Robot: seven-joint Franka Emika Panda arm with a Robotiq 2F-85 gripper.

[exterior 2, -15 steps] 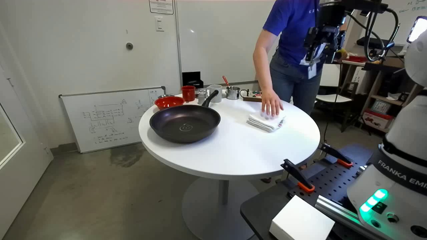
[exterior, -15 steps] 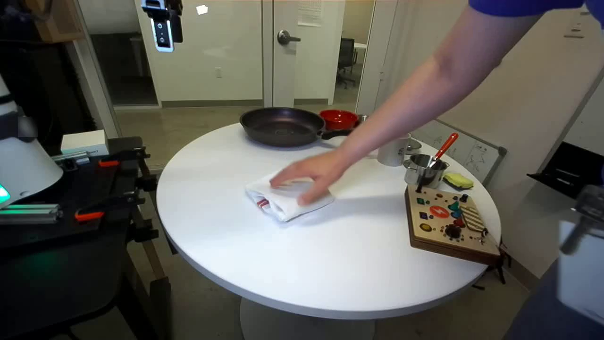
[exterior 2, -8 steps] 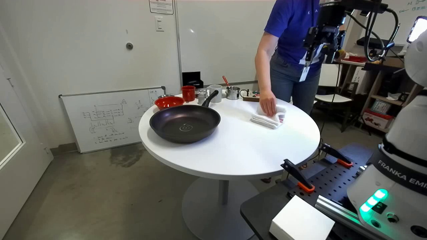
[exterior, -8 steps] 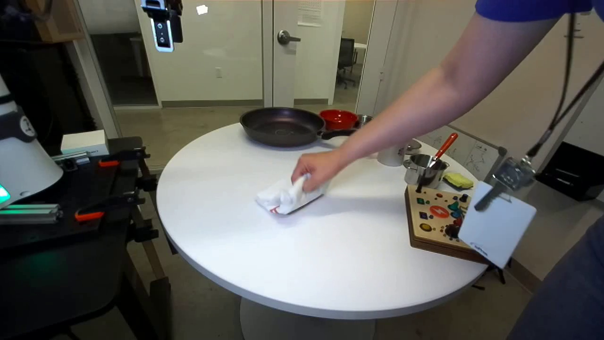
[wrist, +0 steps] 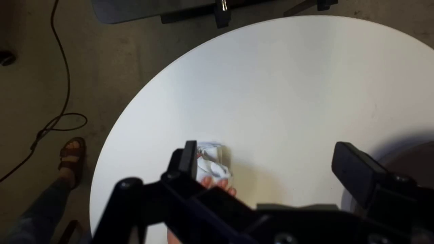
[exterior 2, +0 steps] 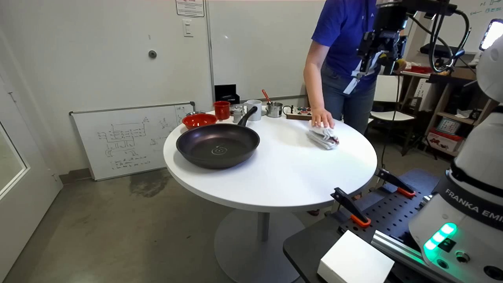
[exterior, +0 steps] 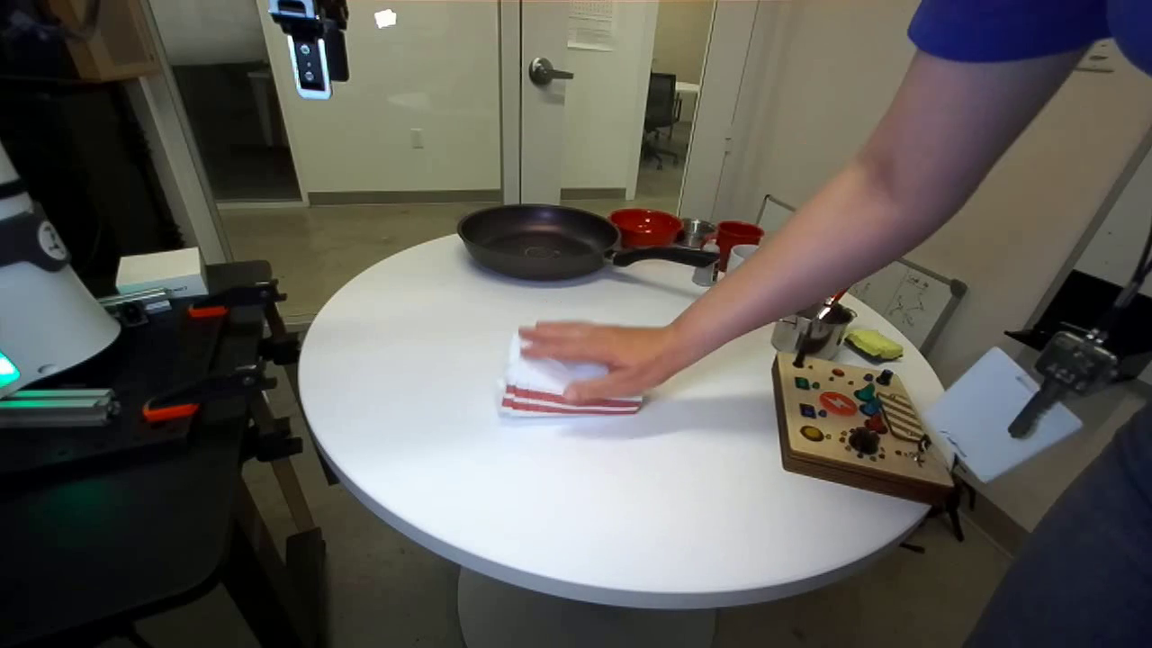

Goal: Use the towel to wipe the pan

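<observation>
White with red stripes, the towel is what has changed for you: in an exterior view the stripes now run along its edge, where a second ago only a small red patch showed. It lies folded on the tabletop, apart from the pan. A person's hand rests palm down on it; half a second ago you saw that hand pinching it into a bunch. Your pan sits exactly as it did, with the red bowl just beside it. The forearm covered the end of the pan's handle before; now you see the whole handle in an exterior view, and the red mug near its end has come into sight there. Farther from the pan than the towel, the wooden panel has not moved. Your tool is spread wide, its two sides well apart, and hangs where it did, higher than the pan.
</observation>
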